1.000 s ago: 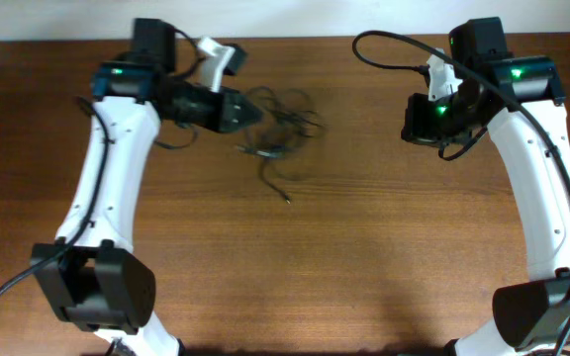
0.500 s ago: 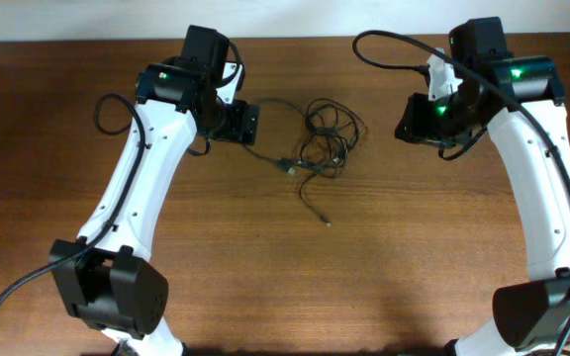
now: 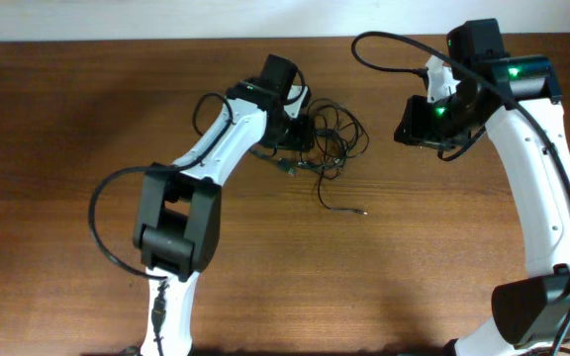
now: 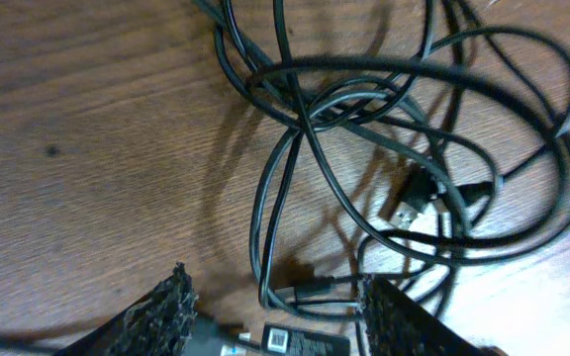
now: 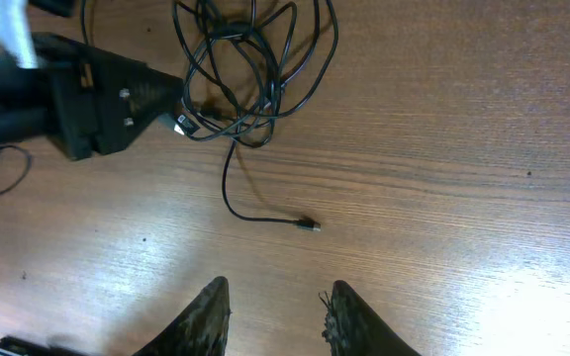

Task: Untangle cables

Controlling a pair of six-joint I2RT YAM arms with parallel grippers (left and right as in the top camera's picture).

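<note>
Left gripper [image 3: 298, 133] shifted right since half-second ago, now at left edge of cables [image 3: 332, 138]; jaws wide, strands between them. Loose plug end [image 3: 362, 210] swung rightward. Right gripper [image 3: 419, 121] unmoved, right of cables, jaws apart, empty.

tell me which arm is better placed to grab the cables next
Left. The left gripper is open right at the cables, straddling some strands. The right gripper, open too, hangs off to the tangle's side with only a loose end near it.
</note>
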